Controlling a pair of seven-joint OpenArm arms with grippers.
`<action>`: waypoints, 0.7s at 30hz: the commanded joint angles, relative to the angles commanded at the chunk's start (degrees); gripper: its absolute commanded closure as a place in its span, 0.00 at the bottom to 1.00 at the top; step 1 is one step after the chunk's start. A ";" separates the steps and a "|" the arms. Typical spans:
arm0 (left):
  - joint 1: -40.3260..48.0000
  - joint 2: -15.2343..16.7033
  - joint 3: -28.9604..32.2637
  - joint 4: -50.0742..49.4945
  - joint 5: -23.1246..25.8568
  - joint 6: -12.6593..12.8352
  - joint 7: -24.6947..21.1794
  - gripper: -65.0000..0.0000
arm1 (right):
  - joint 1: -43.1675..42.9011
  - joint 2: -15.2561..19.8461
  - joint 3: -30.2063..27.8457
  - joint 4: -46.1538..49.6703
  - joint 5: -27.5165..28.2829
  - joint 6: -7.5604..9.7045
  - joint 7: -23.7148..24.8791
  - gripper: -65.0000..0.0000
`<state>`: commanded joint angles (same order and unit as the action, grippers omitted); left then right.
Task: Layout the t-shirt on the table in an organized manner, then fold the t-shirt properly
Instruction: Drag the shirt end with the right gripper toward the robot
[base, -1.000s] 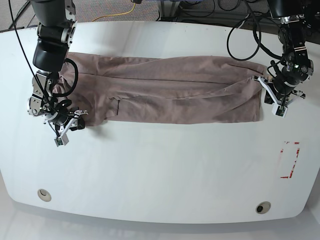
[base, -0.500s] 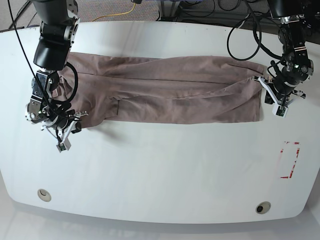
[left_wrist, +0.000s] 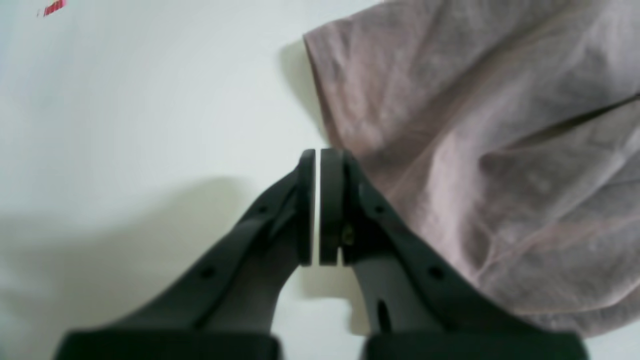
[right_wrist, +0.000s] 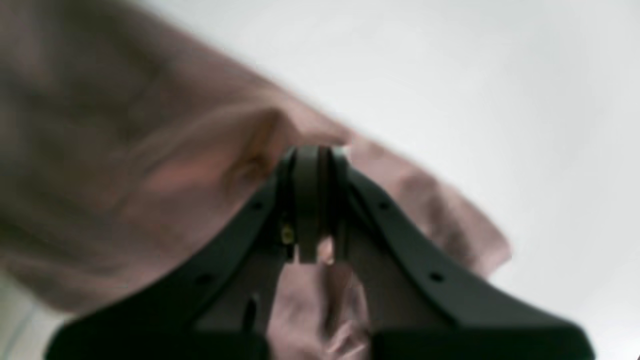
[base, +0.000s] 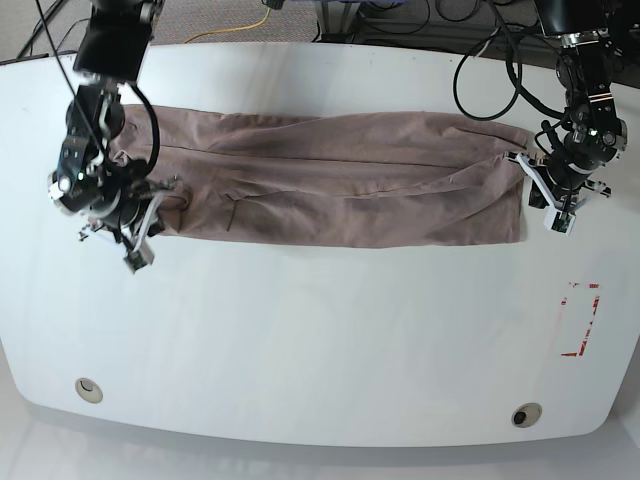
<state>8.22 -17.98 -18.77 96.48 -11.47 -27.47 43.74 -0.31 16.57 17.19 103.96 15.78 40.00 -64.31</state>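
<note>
Since 1 second ago your right gripper has lifted up the table, dragging the t-shirt's lower left corner with it. You can see its fingers pinched shut on bunched mauve cloth. Between both grippers the shirt lies as 1 long, creased band. Your left gripper is closed on nothing, just beside the shirt's right edge.

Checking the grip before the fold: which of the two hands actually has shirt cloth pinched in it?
The right hand: t-shirt cloth sits between its fingers. The left hand is shut on nothing, beside the shirt's edge.
</note>
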 joint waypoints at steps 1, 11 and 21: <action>0.00 0.00 0.00 0.00 0.00 0.00 0.00 1.00 | -0.88 -0.18 0.00 0.70 0.00 0.00 0.00 0.95; -0.09 0.09 0.09 0.00 0.00 0.00 0.00 1.00 | -8.09 -2.64 0.00 4.48 0.35 0.00 -0.09 0.95; 0.09 0.09 0.09 0.00 0.00 0.00 0.00 1.00 | -13.45 -2.90 0.00 10.02 0.35 0.00 -0.26 0.95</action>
<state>8.31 -17.89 -18.68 96.48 -11.47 -27.47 43.74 -13.76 13.67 17.19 113.98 16.13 40.00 -64.57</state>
